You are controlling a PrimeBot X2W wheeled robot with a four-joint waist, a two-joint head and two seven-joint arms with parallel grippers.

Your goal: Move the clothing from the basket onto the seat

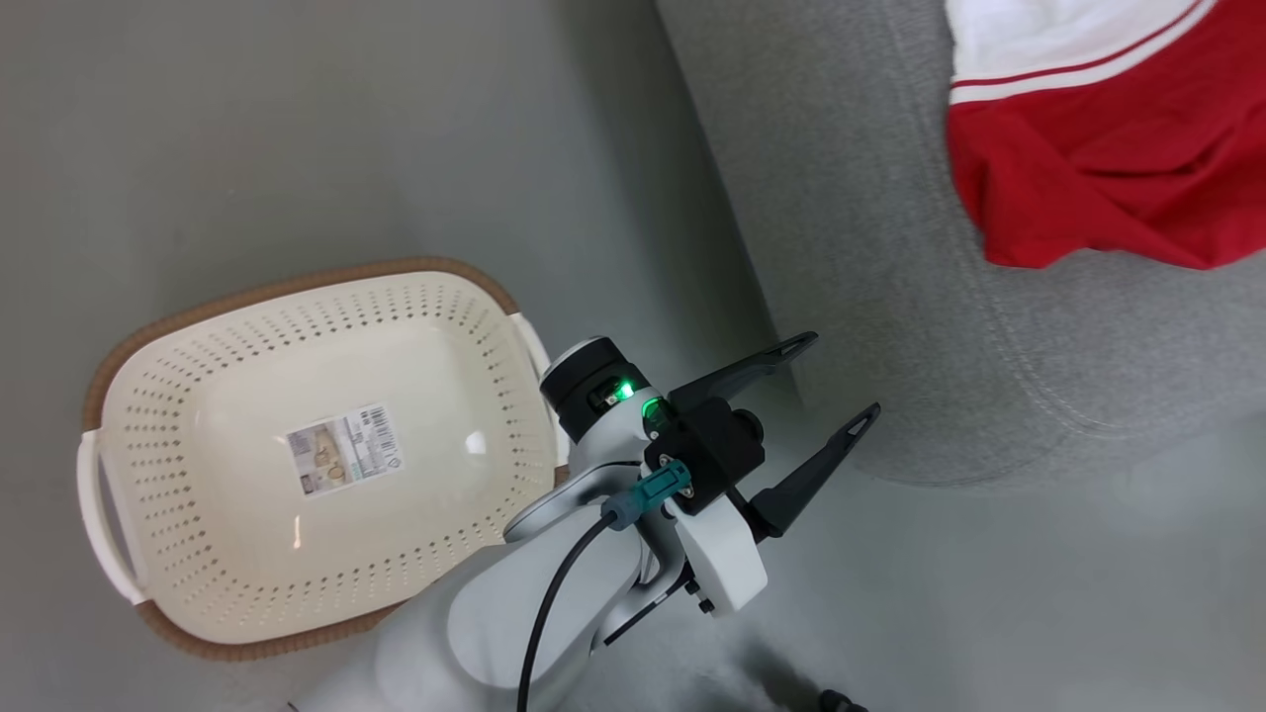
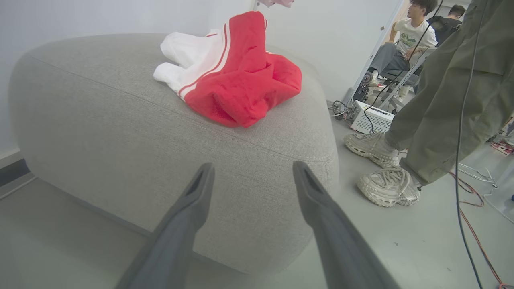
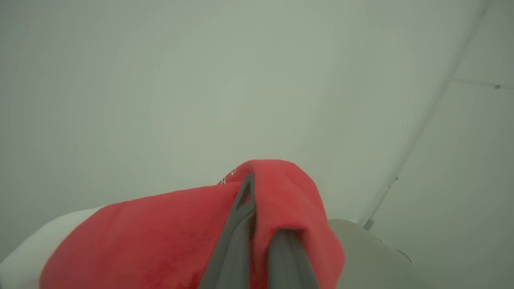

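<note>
The basket (image 1: pixel 148 415) lies on the floor at the left, holding nothing but a label (image 1: pixel 344 449). My left gripper (image 1: pixel 839 378) hangs open between the basket and the seat (image 1: pixel 870 247), nothing between its fingers. In the left wrist view the left gripper (image 2: pixel 253 165) points at the seat's (image 2: pixel 100 120) rounded side. The clothing (image 2: pixel 241 84), red with a white striped sleeve, lies on top of the seat, one end pulled up. It also lies at the top right of the head view, the clothing (image 1: pixel 1108 168). My right gripper (image 3: pixel 253 192) is shut on the clothing (image 3: pixel 160 237), which drapes over its fingers.
A person's legs in olive trousers (image 2: pixel 441 92) and pale shoes (image 2: pixel 387 186) stand on the floor right of the seat. Cables (image 2: pixel 470 224) and a white box (image 2: pixel 373 116) lie beyond. Another person sits on a chair (image 2: pixel 405 44) farther back. Grey floor (image 1: pixel 297 129) surrounds the basket.
</note>
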